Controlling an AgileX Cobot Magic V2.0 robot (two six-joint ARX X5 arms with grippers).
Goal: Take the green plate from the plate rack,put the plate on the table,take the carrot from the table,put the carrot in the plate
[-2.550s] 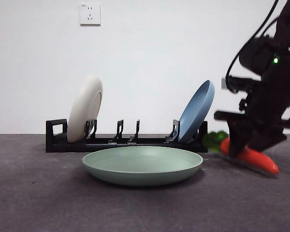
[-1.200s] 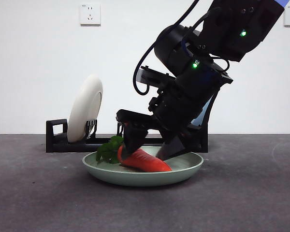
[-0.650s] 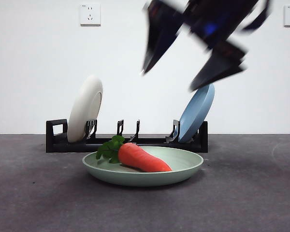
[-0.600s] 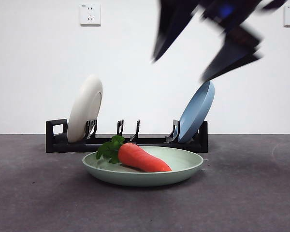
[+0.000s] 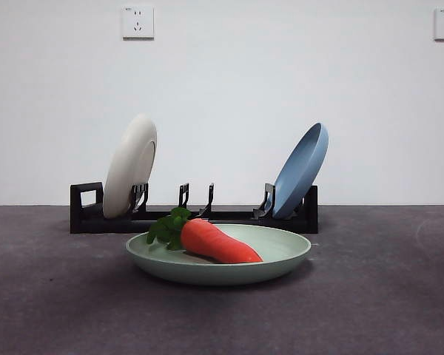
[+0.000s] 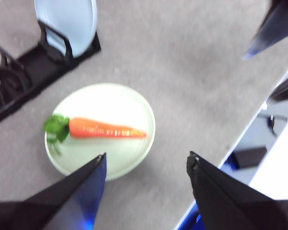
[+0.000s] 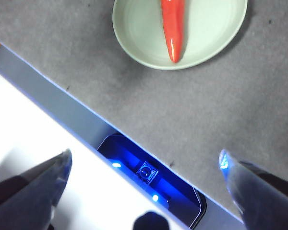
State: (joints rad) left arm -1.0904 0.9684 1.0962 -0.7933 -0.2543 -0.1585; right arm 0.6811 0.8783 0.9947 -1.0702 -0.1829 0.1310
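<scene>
Nearest to the front view: bare table (image 5: 370, 310), nothing on that stretch.

Next back, green plate (image 5: 218, 254) flat on the table, right way up, just in front of the plate rack (image 5: 192, 214) but apart from it. Lying flat so it can take a load.

Carrot (image 5: 214, 242) inside the plate, on its side, leaf tuft toward the rack's loop end, tip pointing the other way. Fully within the rim in the wrist views, resting on the plate floor, nothing touching it.

Behind that, rack with a cream-white plate (image 5: 130, 166) leaning in the prongs near the square loop and a blue plate (image 5: 301, 171) leaning at the far end. Middle prong pairs vacant (presumably where the green one stood).

Furthest: white wall with a socket (image 5: 138, 21).

Arms: out of the front view. Left gripper (image 6: 146, 165) high above the table, looking down on plate and carrot, jaws spread, nothing between them. Right gripper (image 7: 144, 160) also high, over the table edge, jaws spread wide, holding nothing.

Judgement: both task steps look done. Carrot seated, no roll risk given the rim.
</scene>
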